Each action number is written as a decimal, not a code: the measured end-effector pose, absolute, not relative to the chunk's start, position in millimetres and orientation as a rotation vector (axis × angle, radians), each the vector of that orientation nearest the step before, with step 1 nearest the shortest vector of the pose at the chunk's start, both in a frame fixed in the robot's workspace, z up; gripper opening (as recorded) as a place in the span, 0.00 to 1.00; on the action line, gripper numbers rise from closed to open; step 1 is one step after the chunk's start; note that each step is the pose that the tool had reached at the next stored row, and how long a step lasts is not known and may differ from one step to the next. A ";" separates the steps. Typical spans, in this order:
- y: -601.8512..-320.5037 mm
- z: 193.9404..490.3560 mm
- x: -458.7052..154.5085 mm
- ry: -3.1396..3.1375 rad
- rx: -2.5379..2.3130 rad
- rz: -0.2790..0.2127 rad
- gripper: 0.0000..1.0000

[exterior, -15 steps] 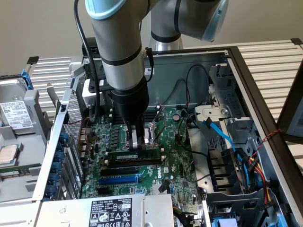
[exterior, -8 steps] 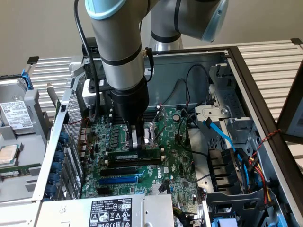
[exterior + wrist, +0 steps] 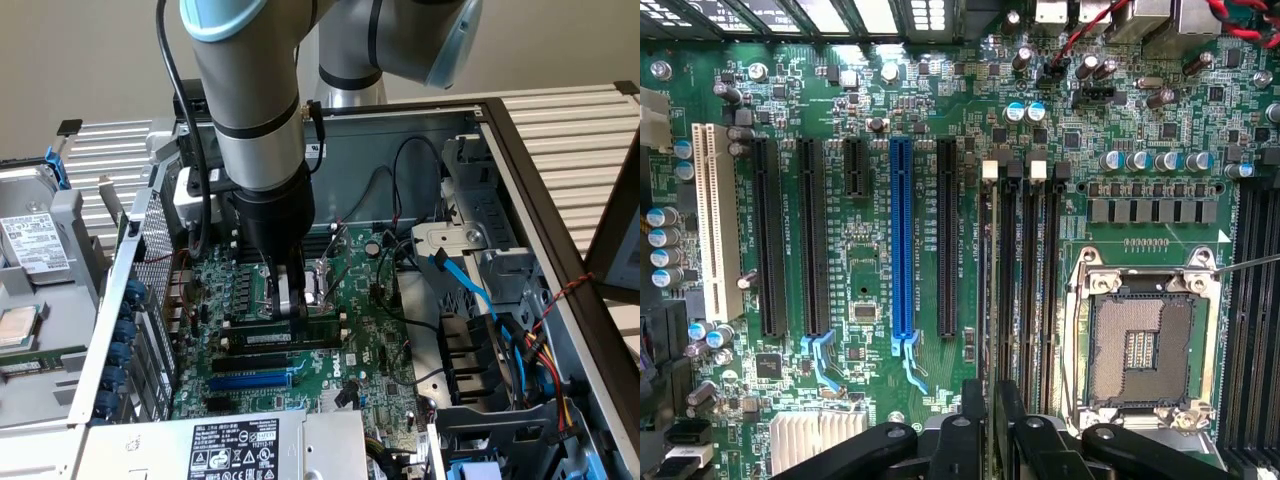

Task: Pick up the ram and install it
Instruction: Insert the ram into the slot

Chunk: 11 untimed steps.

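Item: ram (image 3: 283, 337), green stick lying along a memory slot (image 3: 1008, 290), long axis parallel to the blue slot (image 3: 902, 240). Gripper (image 3: 290, 300) directly above; jaws closed on its upper edge.

Plain beige wall (image 3: 80, 60) behind the work area, evenly lit, without strong shadows. Pale slatted table surface (image 3: 570, 130), ribbed in parallel strips, running under and beyond the open computer case (image 3: 520, 190). Dark panel edge (image 3: 618, 225) standing at the exterior view's right, partly cut off.
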State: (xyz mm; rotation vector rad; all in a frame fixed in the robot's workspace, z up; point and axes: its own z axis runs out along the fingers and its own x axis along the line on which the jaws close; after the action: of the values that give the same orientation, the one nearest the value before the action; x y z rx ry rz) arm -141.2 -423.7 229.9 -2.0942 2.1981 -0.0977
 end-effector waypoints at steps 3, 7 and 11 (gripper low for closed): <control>-423.7 229.9 -141.2 2.198 -2.094 -0.098 0.20; -424.2 234.9 -140.1 2.203 -2.098 -0.089 0.20; -425.3 243.4 -135.3 2.214 -2.108 -0.067 0.20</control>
State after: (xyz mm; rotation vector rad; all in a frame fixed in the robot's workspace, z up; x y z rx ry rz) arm -135.3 -425.3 243.4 -2.1082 2.2136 -0.0666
